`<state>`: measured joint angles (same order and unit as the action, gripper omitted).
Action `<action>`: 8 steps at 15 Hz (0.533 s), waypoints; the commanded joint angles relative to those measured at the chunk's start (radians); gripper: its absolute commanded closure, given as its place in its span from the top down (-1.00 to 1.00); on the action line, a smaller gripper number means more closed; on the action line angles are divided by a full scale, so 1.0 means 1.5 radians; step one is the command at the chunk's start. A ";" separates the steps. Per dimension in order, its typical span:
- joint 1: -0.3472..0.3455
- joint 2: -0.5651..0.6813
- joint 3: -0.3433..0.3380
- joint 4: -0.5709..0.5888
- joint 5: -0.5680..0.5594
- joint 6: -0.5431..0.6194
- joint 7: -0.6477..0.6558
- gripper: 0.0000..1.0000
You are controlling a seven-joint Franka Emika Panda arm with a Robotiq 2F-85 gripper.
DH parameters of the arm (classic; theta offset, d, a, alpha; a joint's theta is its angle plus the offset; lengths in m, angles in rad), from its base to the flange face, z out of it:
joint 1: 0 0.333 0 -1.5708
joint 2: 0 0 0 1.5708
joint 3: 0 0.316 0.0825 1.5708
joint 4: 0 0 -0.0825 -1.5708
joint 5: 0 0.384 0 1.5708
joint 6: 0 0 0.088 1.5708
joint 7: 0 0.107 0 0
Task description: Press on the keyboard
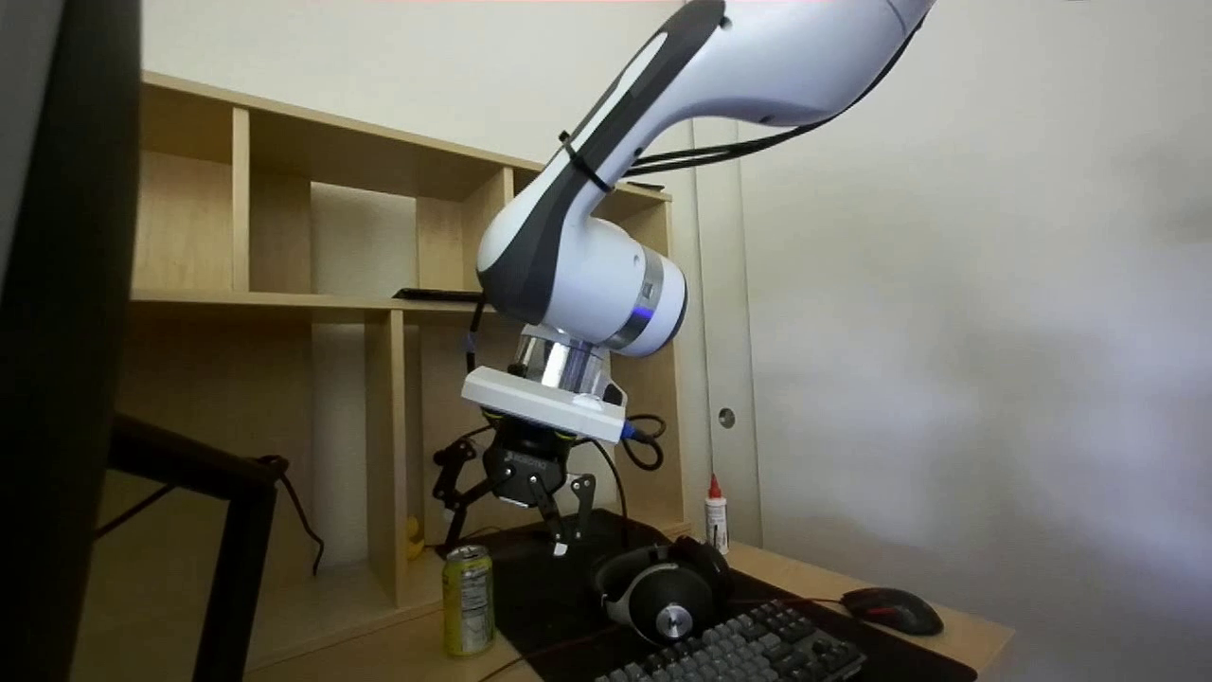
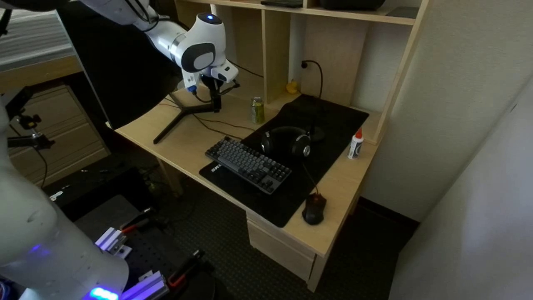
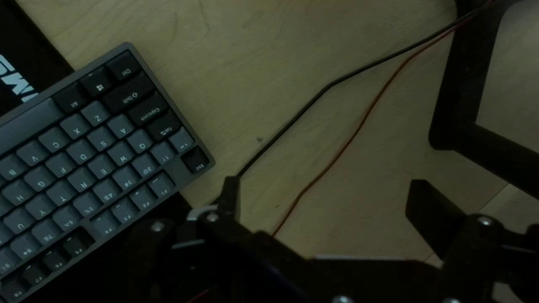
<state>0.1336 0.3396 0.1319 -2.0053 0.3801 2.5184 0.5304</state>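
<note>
First, the pale wooden shelf unit (image 1: 383,455) rises along one long side of the counter (image 2: 187,146), also of pale wood. The white arm (image 1: 587,275) reaches over the counter in both exterior views. A black mat (image 2: 333,112) lies on the counter, white lettering at one corner. The keyboard (image 2: 250,164) is set at an angle across the mat's edge: most of it rests on the mat, one short end extends over bare wood; key legends appear upside down in the wrist view. The gripper (image 3: 324,189) hangs above the counter, apart from the keyboard; condition released, fingers spread well apart. The black-and-silver headphones (image 1: 663,589) rest on the mat, just beside the keyboard; contact between the two cannot be determined. A yellow-green can (image 1: 469,601) stands upright on the counter near the mat. A white bottle (image 2: 355,145) with a red tip, likewise upright, stands on the counter beside the mat. The dark mouse (image 2: 314,208) lies at the mat's edge, apart from the keyboard. A small yellow rubber duck sits at the foot of the shelf unit.
</note>
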 commanded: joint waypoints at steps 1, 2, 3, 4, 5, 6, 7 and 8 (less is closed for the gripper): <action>0.009 0.041 -0.015 0.040 0.002 -0.013 0.018 1.00; 0.008 0.036 -0.017 0.045 0.001 -0.024 0.026 1.00; 0.008 0.026 -0.013 0.021 0.004 -0.006 0.009 1.00; 0.007 0.029 -0.014 0.026 0.004 -0.007 0.013 1.00; 0.007 0.030 -0.015 0.029 0.003 -0.008 0.016 1.00; 0.007 0.030 -0.015 0.031 0.003 -0.009 0.017 1.00; 0.007 0.030 -0.015 0.033 0.003 -0.010 0.018 1.00; 0.008 0.030 -0.015 0.033 0.003 -0.010 0.019 1.00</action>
<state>0.1351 0.3850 0.1201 -1.9571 0.3798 2.5075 0.5616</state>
